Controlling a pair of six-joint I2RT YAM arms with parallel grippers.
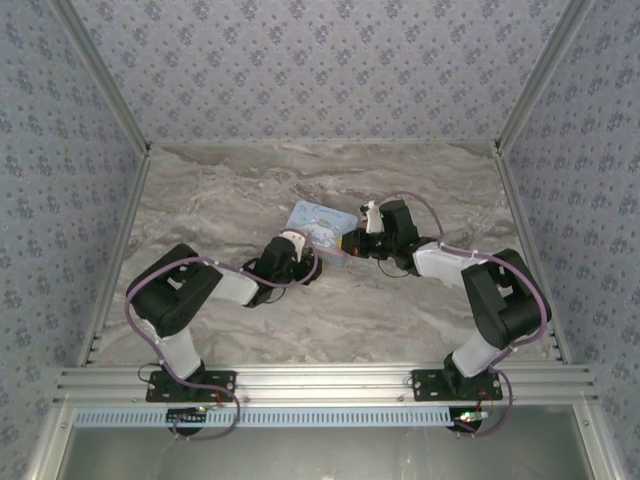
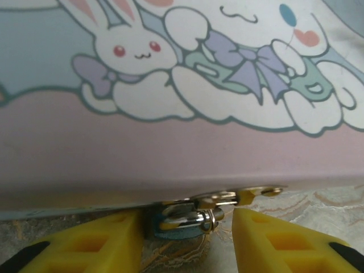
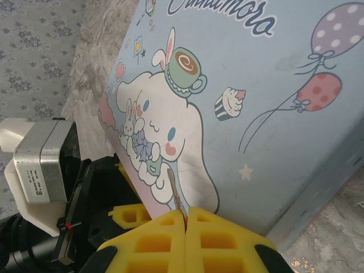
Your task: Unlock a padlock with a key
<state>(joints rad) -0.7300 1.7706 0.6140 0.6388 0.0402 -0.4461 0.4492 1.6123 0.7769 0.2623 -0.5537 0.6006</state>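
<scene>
Left pincer (image 2: 187,222) stands parted; right pincer (image 3: 185,213) is pressed shut.

The padlock (image 2: 181,224) has a shiny polished-metal shackle; the key (image 3: 175,190) is dull metal; the tin box (image 3: 273,114) looks smooth and satin.

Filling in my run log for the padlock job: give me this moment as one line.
left pincer: open, straddling padlock at edge of tin | right pincer: shut on key | key: not in padlock

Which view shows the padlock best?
Left wrist: the padlock is close up at the tin clasp, between the left end effector fingers. Top external: too small to make out. Right wrist: hidden past the tin's edge.
</scene>
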